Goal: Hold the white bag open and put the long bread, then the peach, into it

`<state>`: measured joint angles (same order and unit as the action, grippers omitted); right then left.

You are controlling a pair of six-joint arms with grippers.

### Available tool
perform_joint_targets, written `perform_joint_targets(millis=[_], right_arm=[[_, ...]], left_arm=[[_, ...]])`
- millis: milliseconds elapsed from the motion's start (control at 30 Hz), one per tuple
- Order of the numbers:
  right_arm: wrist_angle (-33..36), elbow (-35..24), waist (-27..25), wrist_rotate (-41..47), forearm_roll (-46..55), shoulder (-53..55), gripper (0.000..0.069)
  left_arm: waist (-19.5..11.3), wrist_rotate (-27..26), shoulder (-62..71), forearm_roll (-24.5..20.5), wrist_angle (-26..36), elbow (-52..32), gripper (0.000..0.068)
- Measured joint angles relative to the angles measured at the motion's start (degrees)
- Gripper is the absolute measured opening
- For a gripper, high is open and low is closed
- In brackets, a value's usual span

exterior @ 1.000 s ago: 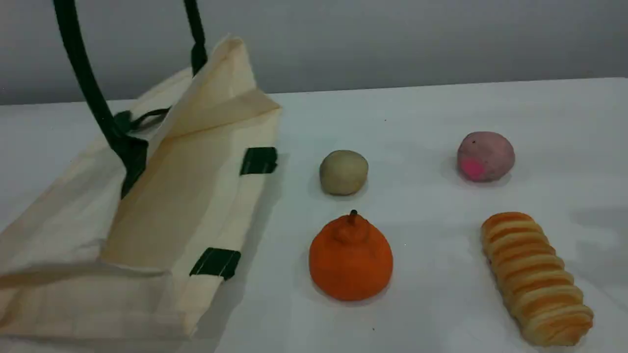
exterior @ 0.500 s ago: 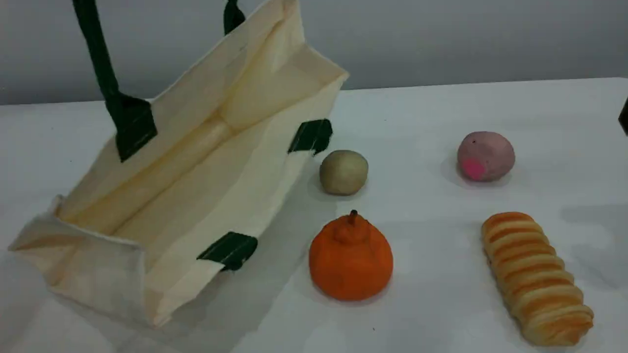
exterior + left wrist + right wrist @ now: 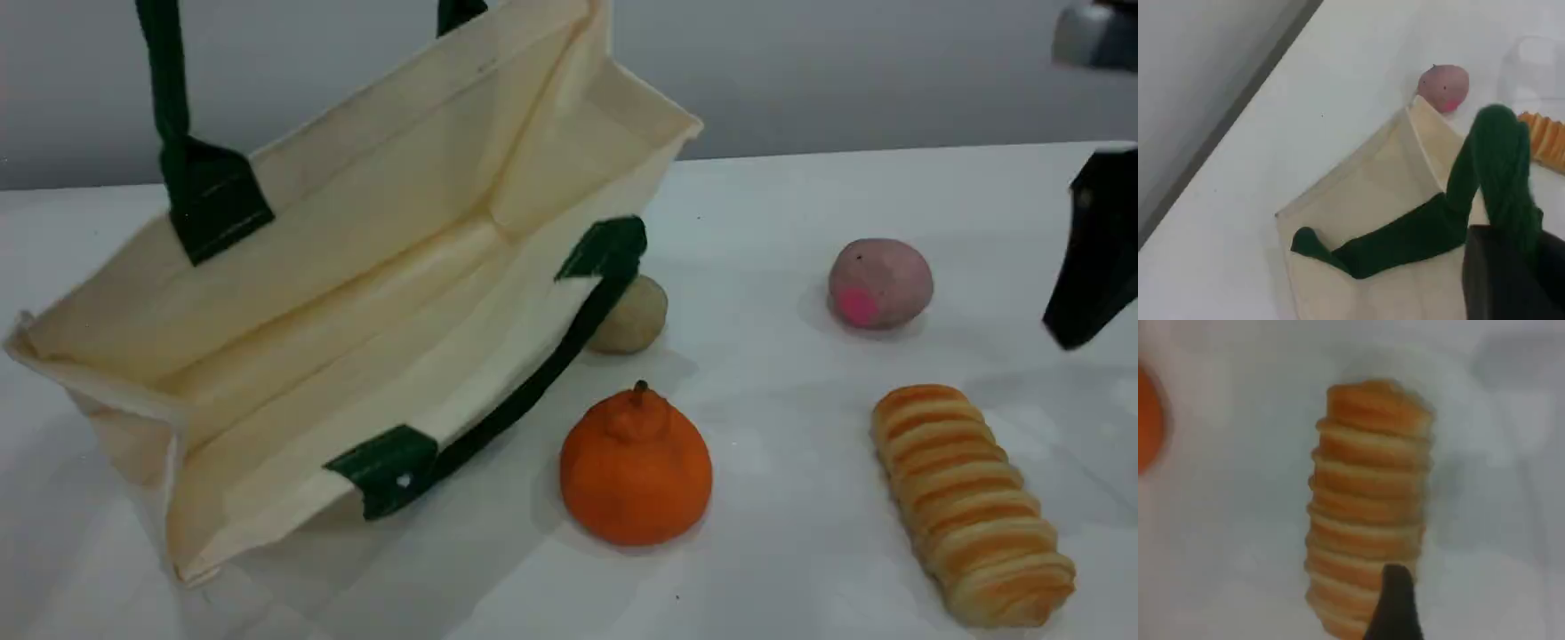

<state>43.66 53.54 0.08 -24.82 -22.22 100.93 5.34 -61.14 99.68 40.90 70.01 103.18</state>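
The white bag (image 3: 373,178) hangs tilted with its mouth wide open toward me, held up by its far green handle (image 3: 164,80), which runs out of the top edge. In the left wrist view that handle (image 3: 1498,160) drapes over my left gripper (image 3: 1511,267), which is shut on it. The near handle (image 3: 533,382) lies slack along the bag's front rim. The long bread (image 3: 973,502) lies on the table at the front right, with the peach (image 3: 880,283) behind it. My right gripper's black finger (image 3: 1092,258) hovers open and empty at the right edge, above the long bread (image 3: 1368,500).
An orange fruit with a stem (image 3: 636,467) sits just right of the bag's front corner. A beige ball (image 3: 638,313) is half hidden behind the bag's right corner. A grey wall runs behind the white table (image 3: 800,196).
The bag has risen and spread open, its right corner swinging right to cover part of the beige ball. The near handle has flopped out. My right gripper has entered from the right edge.
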Motion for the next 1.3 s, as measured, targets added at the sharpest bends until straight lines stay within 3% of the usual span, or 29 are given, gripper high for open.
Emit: perform_joint_targets(millis=[467,933,1300], right_arm=[[-6.52,0.0,11.89,-0.24,0.27,8.82,0.0534],[-12.02,0.04,12.02,0.34,0.74,12.97,0.0534],[-12.09,0.04,12.02,0.29,0.84,13.0,0.0534]], left_arm=[[0.0,0.05,-0.52,1.59,-0.14,1.0,0.0093],[0.0,0.09,-0.52,1.6,-0.05,1.0,0.0093],[0.0,0.11,-0.52,1.49,-0.05,1.0,0.0093]])
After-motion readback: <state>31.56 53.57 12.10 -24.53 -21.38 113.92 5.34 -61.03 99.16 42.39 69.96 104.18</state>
